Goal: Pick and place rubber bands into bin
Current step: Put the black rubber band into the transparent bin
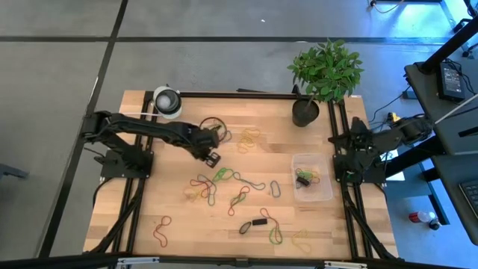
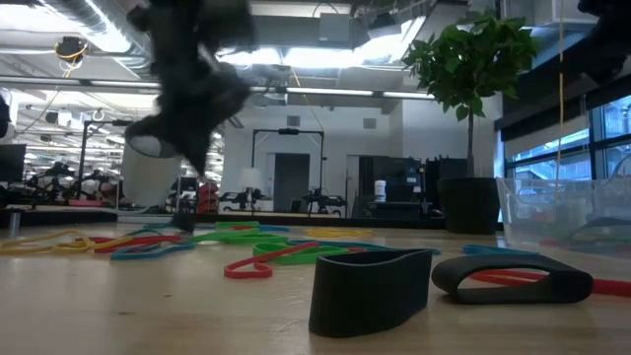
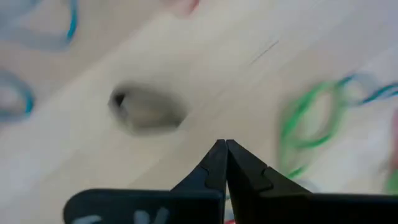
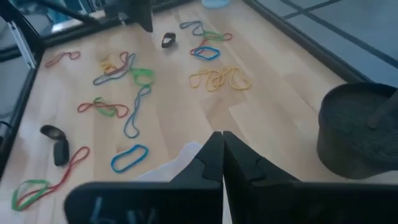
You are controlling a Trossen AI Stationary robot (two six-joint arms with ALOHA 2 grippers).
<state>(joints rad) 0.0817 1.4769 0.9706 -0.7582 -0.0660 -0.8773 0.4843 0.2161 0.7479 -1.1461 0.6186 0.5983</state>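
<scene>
One clear bin point(image 1: 314, 178), one potted plant point(image 1: 323, 75), one round roll point(image 1: 167, 101), and roughly fifteen loose rubber bands point(image 1: 224, 183).

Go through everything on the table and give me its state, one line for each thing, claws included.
left claw: shut, nothing seen between its tips, over the table's middle
right claw: shut, empty, at the table's right edge
bin: upright, open-topped, a few bands inside
rubber bands: mostly loose, scattered flat on the wood
plant pot: upright, far right corner
white-and-grey roll: at the far edge
</scene>
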